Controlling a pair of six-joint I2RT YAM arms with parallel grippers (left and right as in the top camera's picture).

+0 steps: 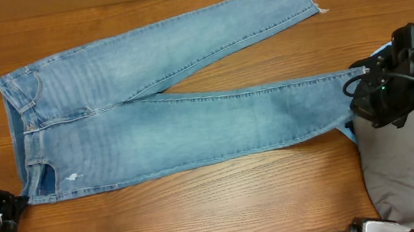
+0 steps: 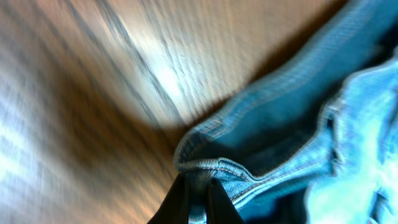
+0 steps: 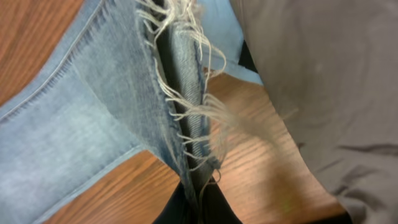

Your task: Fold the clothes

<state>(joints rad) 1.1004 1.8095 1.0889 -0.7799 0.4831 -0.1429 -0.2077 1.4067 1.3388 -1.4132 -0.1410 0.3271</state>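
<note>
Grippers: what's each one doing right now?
Left gripper: shut on the jeans at the waistband corner.
Right gripper: shut on the jeans at a frayed ankle hem.

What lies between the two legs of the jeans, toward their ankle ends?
Only bare wooden table. The overhead view shows a wedge of wood between the two legs of the jeans, with nothing lying on it.
</note>
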